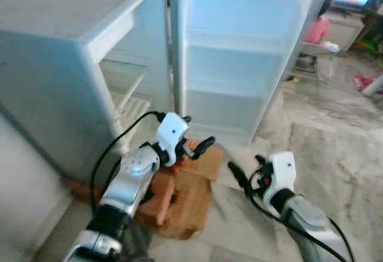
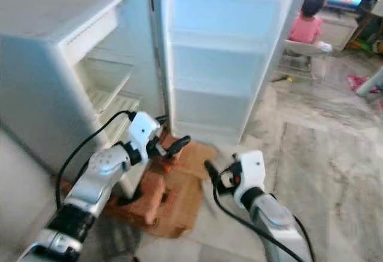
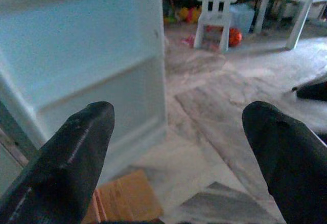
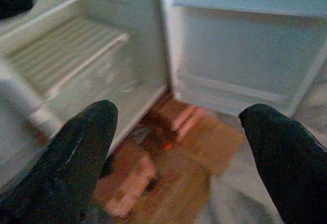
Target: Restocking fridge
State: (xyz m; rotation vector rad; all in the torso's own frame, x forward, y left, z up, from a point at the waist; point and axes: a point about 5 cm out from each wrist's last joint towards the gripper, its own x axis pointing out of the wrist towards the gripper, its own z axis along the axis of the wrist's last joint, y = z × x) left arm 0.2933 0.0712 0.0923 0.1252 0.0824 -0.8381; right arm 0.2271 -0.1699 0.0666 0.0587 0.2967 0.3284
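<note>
you had both grippers wide open and empty: left gripper [image 1: 200, 148] at centre frame, right gripper [image 1: 245, 172] lower right. the open fridge [image 1: 128, 88] stood upper left; approach squarely, probably.

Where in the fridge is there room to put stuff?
The fridge stands open. Its wire shelves look bare, and so do the door racks. Low down is crowded: bricks and cardboard lie at the fridge's foot, under the left gripper. The right gripper hangs over bare floor beside the door.
</note>
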